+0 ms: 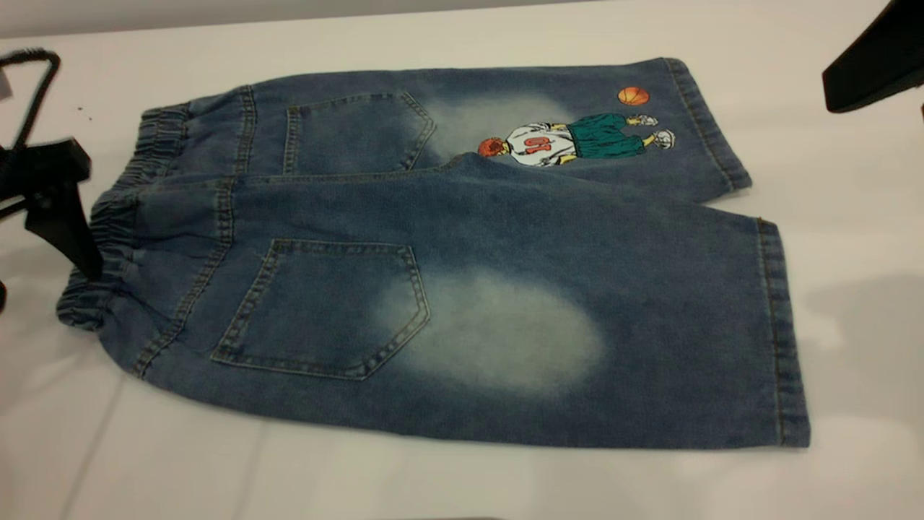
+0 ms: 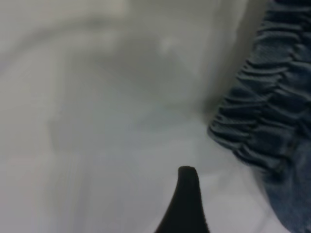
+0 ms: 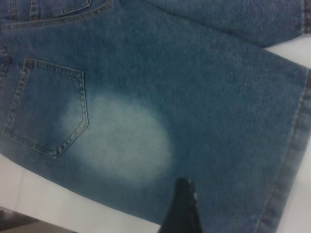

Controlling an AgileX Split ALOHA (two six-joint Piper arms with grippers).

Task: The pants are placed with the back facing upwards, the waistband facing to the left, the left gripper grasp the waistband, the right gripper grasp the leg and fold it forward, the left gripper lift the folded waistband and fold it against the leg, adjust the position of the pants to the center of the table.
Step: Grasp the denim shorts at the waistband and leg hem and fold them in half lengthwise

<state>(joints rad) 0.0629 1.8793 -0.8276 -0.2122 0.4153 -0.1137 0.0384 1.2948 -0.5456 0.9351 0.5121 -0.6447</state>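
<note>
The blue denim pants point(image 1: 462, 238) lie flat on the white table point(image 1: 462, 484), back up with both patch pockets showing. The gathered waistband point(image 1: 108, 231) is at the left. The leg point(image 1: 577, 325) with the pale oval lies nearest; its hem point(image 1: 783, 332) is at the right. The farther leg carries the basketball-player print point(image 1: 570, 137). My left gripper point(image 1: 61, 217) hovers at the waistband's outer edge, open; one black finger point(image 2: 187, 204) shows beside the ruffles point(image 2: 262, 111). My right gripper point(image 3: 218, 208) is open above the leg point(image 3: 204, 97), one finger point(image 3: 183, 204) showing, holding nothing.
The right arm's black body point(image 1: 870, 61) enters at the exterior view's top right corner. A black cable loop point(image 1: 32, 79) stands behind the left gripper. Bare table surrounds the pants, widest along the front edge and to the right of the hems.
</note>
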